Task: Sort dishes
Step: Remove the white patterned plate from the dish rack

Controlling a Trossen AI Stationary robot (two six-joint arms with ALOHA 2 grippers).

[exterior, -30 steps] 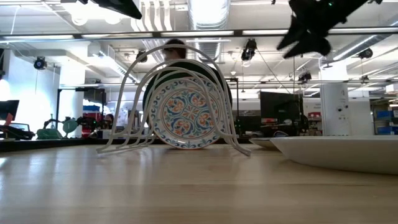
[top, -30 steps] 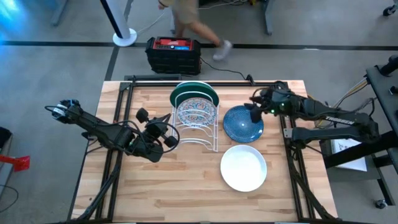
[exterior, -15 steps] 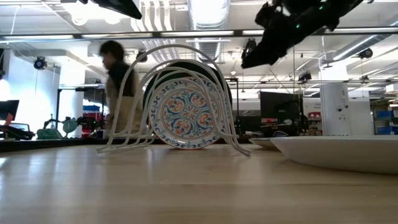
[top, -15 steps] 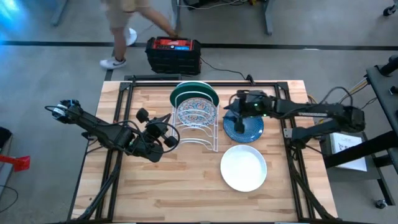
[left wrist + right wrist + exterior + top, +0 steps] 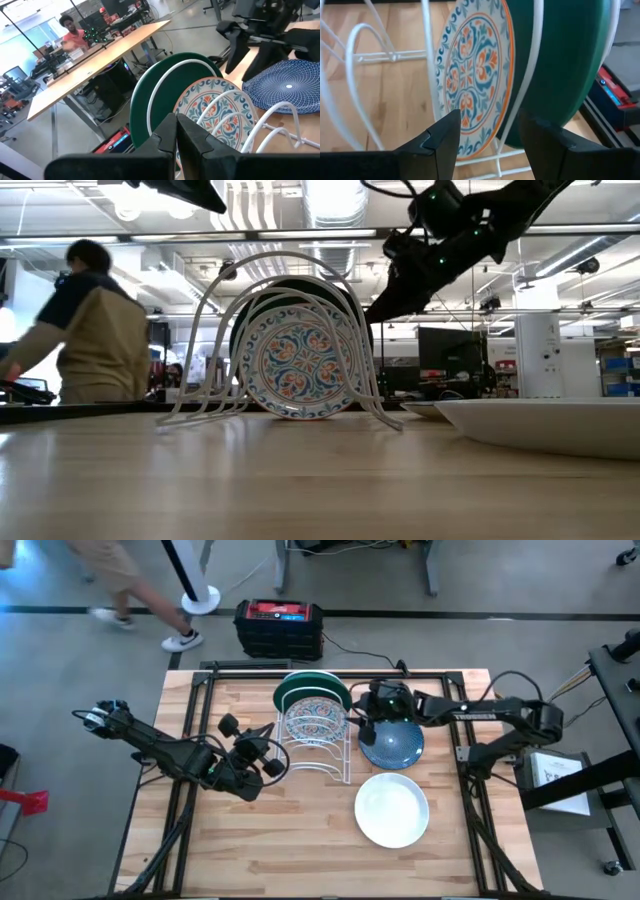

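Observation:
A white wire rack (image 5: 318, 745) stands mid-table. In it stand on edge a green dish (image 5: 312, 687) at the far end and a floral dish (image 5: 316, 721) just in front of it. They also show in the right wrist view: floral (image 5: 472, 70), green (image 5: 565, 65). A blue speckled dish (image 5: 395, 743) lies flat right of the rack, and a plain white dish (image 5: 392, 808) lies flat nearer. My right gripper (image 5: 364, 728) is open and empty above the blue dish's left rim, its fingers (image 5: 437, 145) toward the racked dishes. My left gripper (image 5: 268, 758) is shut and empty left of the rack.
A black and red box (image 5: 278, 625) sits on the floor beyond the table's far edge. A person (image 5: 115, 585) walks past at the far left and also shows in the low view (image 5: 90, 330). The rack's near slots (image 5: 322, 765) hold nothing.
My right gripper has gone toward the table's left edge, across the blue dish toward the rack, and has come lower. The dishes have not moved. The person behind the table has walked toward the left.

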